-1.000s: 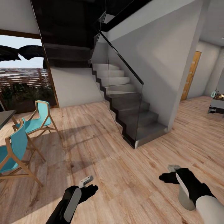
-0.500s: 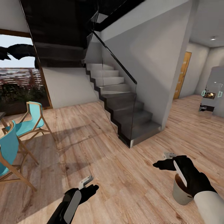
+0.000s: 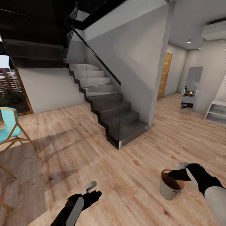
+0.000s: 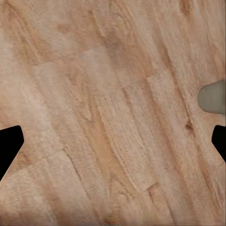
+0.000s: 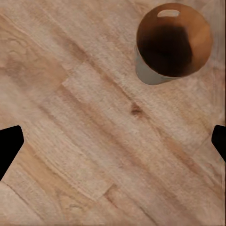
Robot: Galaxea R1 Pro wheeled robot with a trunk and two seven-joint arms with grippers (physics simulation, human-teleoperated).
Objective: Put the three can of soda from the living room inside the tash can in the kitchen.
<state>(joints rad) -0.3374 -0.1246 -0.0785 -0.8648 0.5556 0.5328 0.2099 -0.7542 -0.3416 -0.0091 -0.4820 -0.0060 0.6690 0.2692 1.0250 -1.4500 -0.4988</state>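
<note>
While the robot faces the hall: wood floor (image 3: 94,150) lies bare ahead.
Trash can (image 3: 170,185): upright, just beside right gripper (image 3: 178,171).
Grippers: left gripper (image 3: 91,191), both spread, empty.
Obstacles: staircase (image 3: 106,110) ahead; blue chair (image 3: 8,128) left.

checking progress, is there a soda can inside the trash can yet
No, in the right wrist view the trash can stands on the wood floor with only its glossy brown inside showing, no orange can in it.

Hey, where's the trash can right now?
The tash can stands upright on the wood plank floor at the head view's lower right, just beside the right gripper and in front of the staircase. Its brown inside looks empty.
</note>
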